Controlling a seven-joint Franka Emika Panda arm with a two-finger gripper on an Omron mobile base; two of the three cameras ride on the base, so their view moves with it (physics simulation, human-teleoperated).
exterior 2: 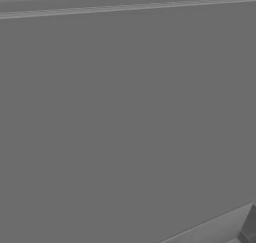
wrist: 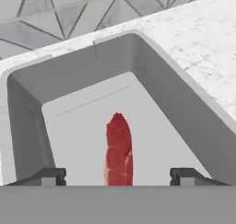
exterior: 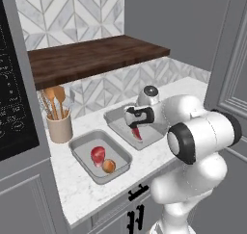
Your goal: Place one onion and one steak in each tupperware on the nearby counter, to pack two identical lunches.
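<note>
The gripper [exterior: 137,128] hangs over the far tupperware [exterior: 116,116], and in the hand view its fingertips [wrist: 50,176] are spread wide with a steak [wrist: 119,150] standing on edge between them, touching neither, so I'd call the hand released rather than grasping. My guess is the steak is being dropped off here, since this container has nothing else in it yet. The near tupperware [exterior: 79,146] on the left already holds a steak [exterior: 98,154] and an onion [exterior: 109,166] side by side, so that lunch looks packed. Both sit on the white marble counter [exterior: 91,192], beside a utensil crock [exterior: 60,127] with wooden spoons. The far container probably needs an onion next.
</note>
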